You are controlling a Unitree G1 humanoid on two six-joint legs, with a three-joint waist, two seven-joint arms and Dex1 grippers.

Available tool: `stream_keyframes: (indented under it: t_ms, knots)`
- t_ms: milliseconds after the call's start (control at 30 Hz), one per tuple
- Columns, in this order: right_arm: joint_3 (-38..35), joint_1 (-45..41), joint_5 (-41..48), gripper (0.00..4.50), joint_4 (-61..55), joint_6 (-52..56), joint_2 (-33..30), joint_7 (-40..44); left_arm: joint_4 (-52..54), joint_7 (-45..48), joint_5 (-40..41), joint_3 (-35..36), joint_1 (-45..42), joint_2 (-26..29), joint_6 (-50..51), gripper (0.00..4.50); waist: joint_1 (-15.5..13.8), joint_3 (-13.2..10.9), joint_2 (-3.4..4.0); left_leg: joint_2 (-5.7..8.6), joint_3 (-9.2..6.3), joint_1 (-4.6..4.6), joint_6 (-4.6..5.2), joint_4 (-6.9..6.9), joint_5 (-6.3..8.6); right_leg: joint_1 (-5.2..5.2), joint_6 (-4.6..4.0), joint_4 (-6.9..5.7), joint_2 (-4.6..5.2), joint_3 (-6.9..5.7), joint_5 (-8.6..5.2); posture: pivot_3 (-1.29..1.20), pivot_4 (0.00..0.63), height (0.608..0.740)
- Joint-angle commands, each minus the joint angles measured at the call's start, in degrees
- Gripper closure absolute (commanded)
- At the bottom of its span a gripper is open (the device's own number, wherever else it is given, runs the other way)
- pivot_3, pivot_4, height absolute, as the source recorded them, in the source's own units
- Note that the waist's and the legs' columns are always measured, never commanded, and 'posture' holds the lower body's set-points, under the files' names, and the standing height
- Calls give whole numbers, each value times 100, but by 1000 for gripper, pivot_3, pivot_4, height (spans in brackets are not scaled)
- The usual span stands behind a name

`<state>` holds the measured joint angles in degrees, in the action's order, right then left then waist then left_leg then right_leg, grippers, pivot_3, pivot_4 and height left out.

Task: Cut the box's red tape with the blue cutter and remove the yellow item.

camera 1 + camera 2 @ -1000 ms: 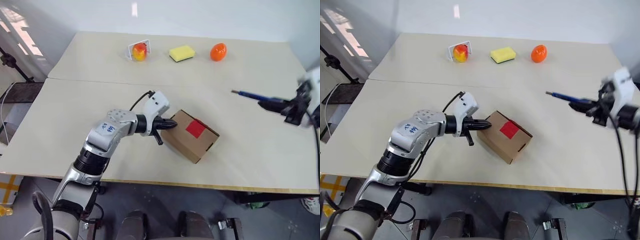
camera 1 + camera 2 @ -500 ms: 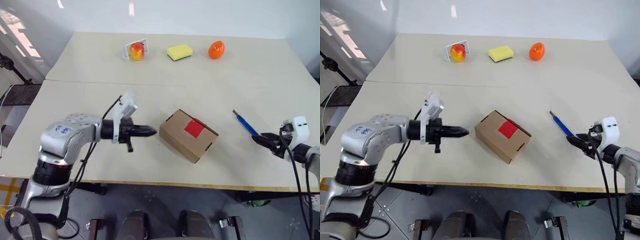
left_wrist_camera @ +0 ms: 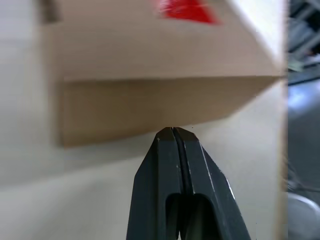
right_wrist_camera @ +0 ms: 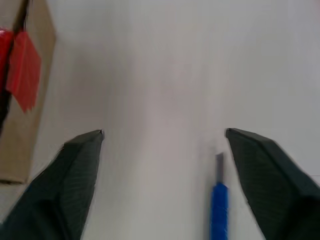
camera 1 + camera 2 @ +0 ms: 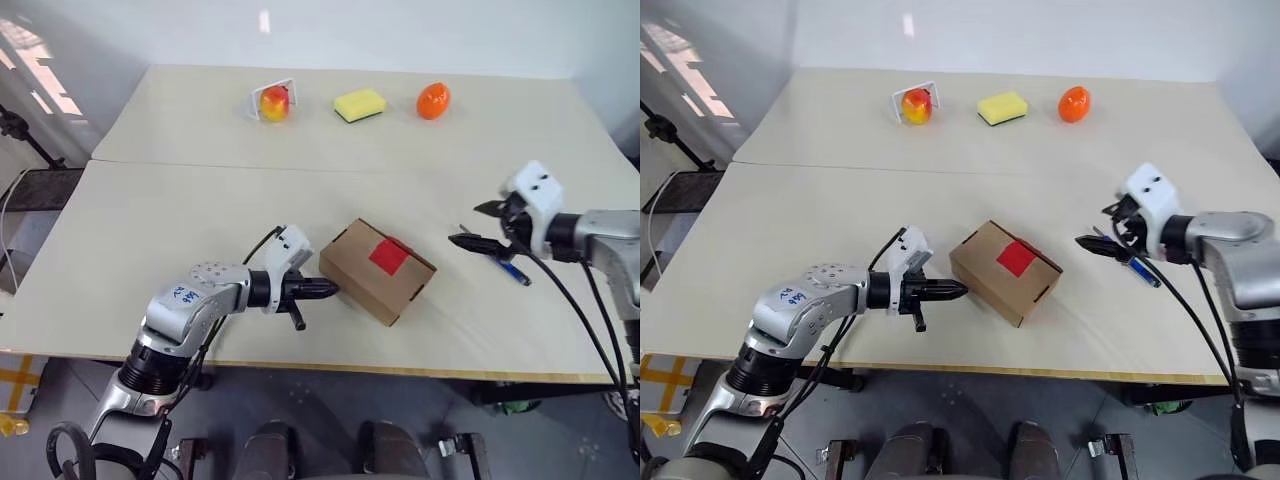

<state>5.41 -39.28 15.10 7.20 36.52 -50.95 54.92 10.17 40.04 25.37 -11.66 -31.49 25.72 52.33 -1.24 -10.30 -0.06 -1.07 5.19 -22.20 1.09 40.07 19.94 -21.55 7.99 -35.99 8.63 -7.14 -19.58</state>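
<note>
**Desk:** Where's the box for you?

**Operator:** I have the box [image 5: 378, 270] near the front middle of the table [image 5: 150, 215], sitting at an angle, flaps down. The red tape [image 5: 390, 257] is a square patch on its top face, and it is cut through along the lid's edge.

**Desk:** And your left claw?

**Operator:** My left gripper [image 5: 328, 290] has its two fingers pressed together with nothing between them. In my left wrist view the tips sit right at the box's near side wall, low down. I can't tell whether they touch it or stop just short.

**Desk:** The right one, and the cutter?

**Operator:** My right gripper [image 5: 1102, 238] is spread wide and holds nothing. It hangs above the table to the right of the box, pointing toward it. The blue cutter [image 5: 1137, 267] lies flat on the table beneath that hand. In my right wrist view I see it between the two fingers [image 4: 80, 175], closer to one of them, dark tip forward.

**Desk:** The yellow item?

**Operator:** I can't see it anywhere; the box is closed.

**Desk:** Anything else?

**Operator:** Along the far edge I have a red and yellow fruit [image 5: 274, 101] in a small white holder, a yellow sponge [image 5: 360, 104] and an orange egg-shaped fruit [image 5: 434, 100], all well apart from the box.
</note>
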Motion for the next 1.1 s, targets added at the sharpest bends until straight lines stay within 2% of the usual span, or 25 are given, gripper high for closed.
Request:
stream_keyframes:
  t_ms: [33,133,267,400,933,1100]
  knots:
    - [295,-391,-362,2005,265,-280,134,120,9,-42,-139,-47,-66,-117,-300,4500,-12,0,0,1,-1,-5,0,0,0,-2,0,1,1,-1,0,0,150,740]
    - [750,-673,-625,3085,656,-600,453,411,-177,-200,-275,9,-56,-276,-523,4500,-11,0,0,2,-1,-7,0,2,0,-2,0,0,2,-9,0,0,150,740]
    - [863,-663,-498,4483,272,-425,518,889,-353,-360,-368,145,-121,-421,-700,4500,2,0,0,1,-2,-8,0,0,0,-2,0,0,1,-12,0,0,150,740]
    - [916,-417,-283,4483,-512,-37,469,1244,-494,-406,-475,169,-235,-495,-852,4500,-11,0,0,1,-5,-10,0,2,0,-2,0,0,2,-17,0,0,150,740]
    - [766,225,-1,4483,-2017,1061,567,831,-601,-95,-607,258,-484,-269,-810,4500,-3,0,-1,2,-5,-10,0,2,0,-2,0,-1,3,-18,0,0,150,740]
    - [833,330,12,4483,-2281,1217,609,666,-273,43,-488,277,-382,-53,-532,4500,2,0,-1,2,-7,-10,0,1,0,-2,0,-1,2,-18,0,0,150,740]
